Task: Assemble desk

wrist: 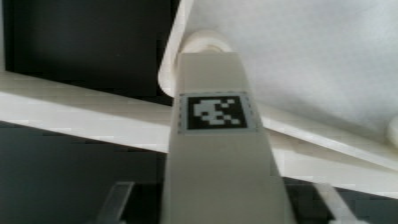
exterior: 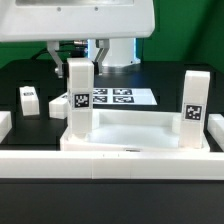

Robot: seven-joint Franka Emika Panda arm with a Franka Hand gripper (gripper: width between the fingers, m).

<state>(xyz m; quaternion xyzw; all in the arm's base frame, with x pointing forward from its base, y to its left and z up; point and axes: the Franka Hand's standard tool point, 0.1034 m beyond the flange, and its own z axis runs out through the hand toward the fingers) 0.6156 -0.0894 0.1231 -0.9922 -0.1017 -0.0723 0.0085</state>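
- The gripper [exterior: 81,57] sits over the left upright leg [exterior: 78,98], and it's clamped.
- Desk tabletop [exterior: 130,137] — near centre, second leg [exterior: 193,106] upright at its right.

White leg [exterior: 78,80] bears a black-and-white tag [exterior: 82,102]; the tabletop [exterior: 130,137] is white.

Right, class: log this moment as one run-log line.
jaws: flanking upright leg | grip: clamped | site: tabletop corner | second leg: upright | third leg: loose on table
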